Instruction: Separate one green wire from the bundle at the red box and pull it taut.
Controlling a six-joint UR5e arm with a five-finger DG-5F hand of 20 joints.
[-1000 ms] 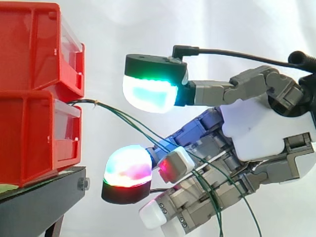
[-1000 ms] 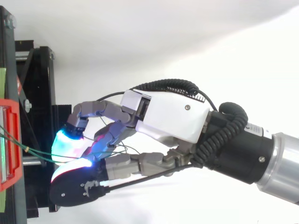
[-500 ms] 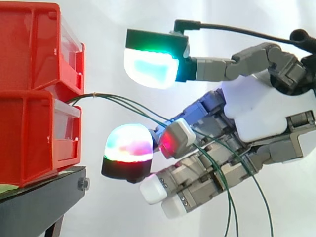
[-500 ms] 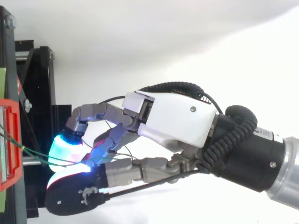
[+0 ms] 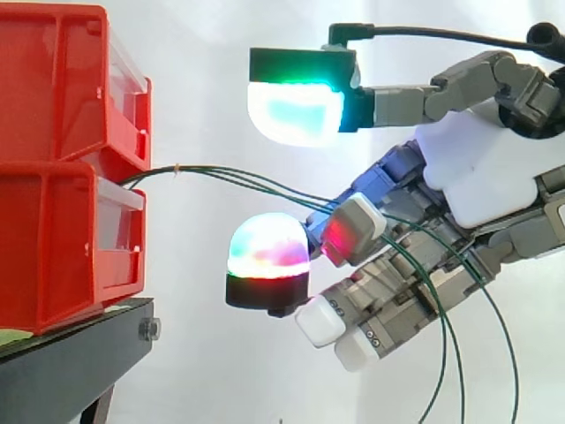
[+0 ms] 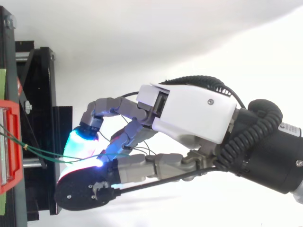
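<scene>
Hand state: half open around green wires [image 5: 229, 173], which lace btwn curled fingers; hand [image 5: 485, 168] at right of side view.
Big pads: spread apart, one at upper centre [image 5: 296, 113], one below at centre; prob. held wide to leave a gap for sorting strands.
Wire position: out of red box [image 5: 53, 238] at left, from the slot btwn the stacked bins, bound by a small tie [image 5: 177, 166] just outside it.
Wire run: near-straight, rightward and slightly down to the hand, then slack loops dropping to lower right.
Why straight: tension taken at the hand, judging by straight span vs. loose tails.
Separation: several strands across the hand together, so prob. not yet down to one.
Top view: hand [image 6: 194, 111] centre-right, wires [image 6: 47, 153] crossing from red box [image 6: 9, 142] at left edge.
Base: black stand [image 5: 71, 353], lower left, under the bins.
Next: drop extra strands, keep one, draw it rightward.
Risk: whole bundle dragged along, or the tie snagging.
</scene>
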